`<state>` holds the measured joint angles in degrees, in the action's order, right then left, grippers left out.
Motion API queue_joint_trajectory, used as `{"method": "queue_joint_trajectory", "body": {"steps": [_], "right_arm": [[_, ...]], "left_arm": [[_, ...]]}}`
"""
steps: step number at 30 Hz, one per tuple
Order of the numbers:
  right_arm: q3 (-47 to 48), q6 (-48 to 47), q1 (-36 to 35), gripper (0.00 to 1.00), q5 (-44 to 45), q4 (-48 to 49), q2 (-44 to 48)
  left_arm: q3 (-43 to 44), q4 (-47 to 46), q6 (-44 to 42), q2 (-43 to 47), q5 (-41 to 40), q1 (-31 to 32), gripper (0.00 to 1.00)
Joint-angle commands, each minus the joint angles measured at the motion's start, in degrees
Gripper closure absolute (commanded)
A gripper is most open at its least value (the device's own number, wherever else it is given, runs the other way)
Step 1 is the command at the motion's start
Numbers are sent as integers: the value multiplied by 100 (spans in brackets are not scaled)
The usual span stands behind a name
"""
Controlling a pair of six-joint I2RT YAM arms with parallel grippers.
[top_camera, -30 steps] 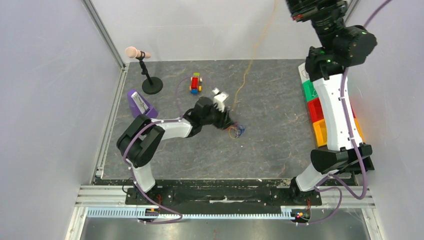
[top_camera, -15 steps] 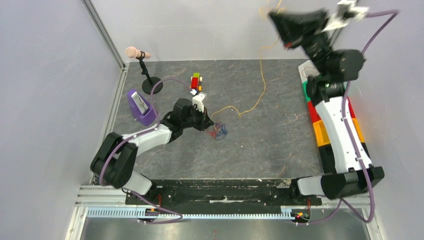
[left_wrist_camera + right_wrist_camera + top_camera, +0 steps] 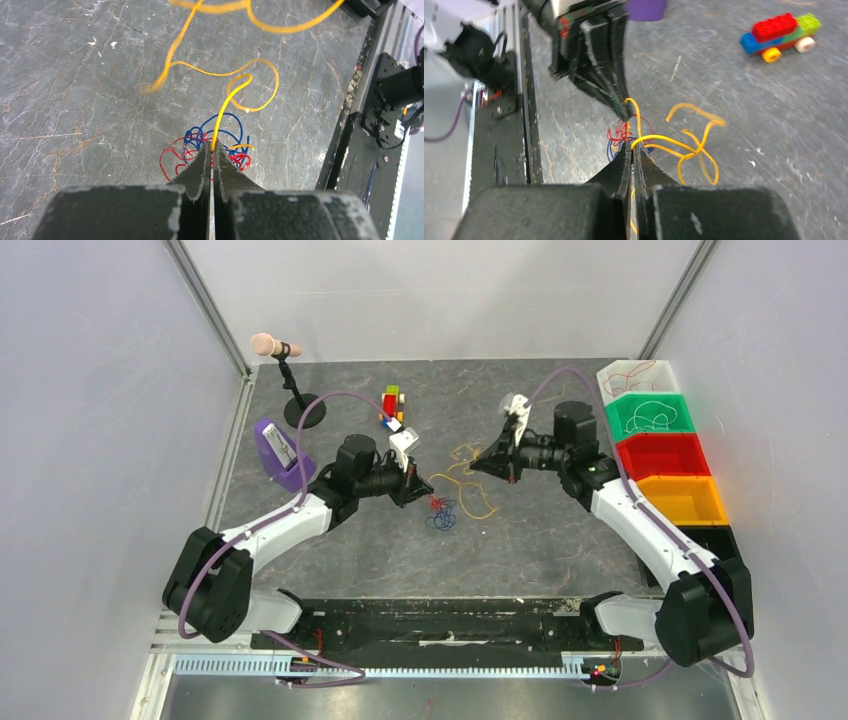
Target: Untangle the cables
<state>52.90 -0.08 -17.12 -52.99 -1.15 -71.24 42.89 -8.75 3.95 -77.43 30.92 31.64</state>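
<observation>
The cables are a small red and blue tangle (image 3: 440, 515) (image 3: 196, 150) on the dark mat, with one long yellow cable (image 3: 470, 485) (image 3: 250, 82) running out of it in loose loops. My left gripper (image 3: 428, 498) (image 3: 212, 145) is shut on the yellow cable right at the tangle's edge. Just to its right, my right gripper (image 3: 478, 468) (image 3: 632, 146) is shut on the same yellow cable (image 3: 696, 135) a short way along. In the right wrist view the left gripper's fingertips (image 3: 620, 107) hang over the red strands (image 3: 616, 134).
A brick toy car (image 3: 390, 405) (image 3: 781, 32) stands behind the tangle. A microphone on a stand (image 3: 275, 345) and a purple wedge-shaped object (image 3: 280, 450) sit at the left. Coloured bins line the right edge: green (image 3: 686, 426), red (image 3: 665, 455), orange (image 3: 680, 498).
My right arm came down from high at the back to the mat's middle, bringing the yellow cable with it. My left gripper closed on that cable, and the tangle shifted left.
</observation>
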Motion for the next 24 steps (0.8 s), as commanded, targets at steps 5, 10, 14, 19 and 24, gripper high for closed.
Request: {"method": "queue_joint_trajectory", "body": {"steps": [5,10,14,19,24], "right_arm": [[-232,-1647,-677,98,-5,-26,-327],[-192,-2020,-851,98,48,-120,-592],[-143,-2118,-931,94,81,-92,-761],[-70,-2240,-1025,86,-89,-214,-790],[-70,-2200,-1076,82,-248,-307,-800]], "left_arm": [[233,102,-641,-64,813,54,98],[263,110,-808,-33,983,79,98],[280,163,-992,-6,1105,158,98],[343,189,-988,-79,1071,167,98],[386,233,-1095,-148,1006,174,98]]}}
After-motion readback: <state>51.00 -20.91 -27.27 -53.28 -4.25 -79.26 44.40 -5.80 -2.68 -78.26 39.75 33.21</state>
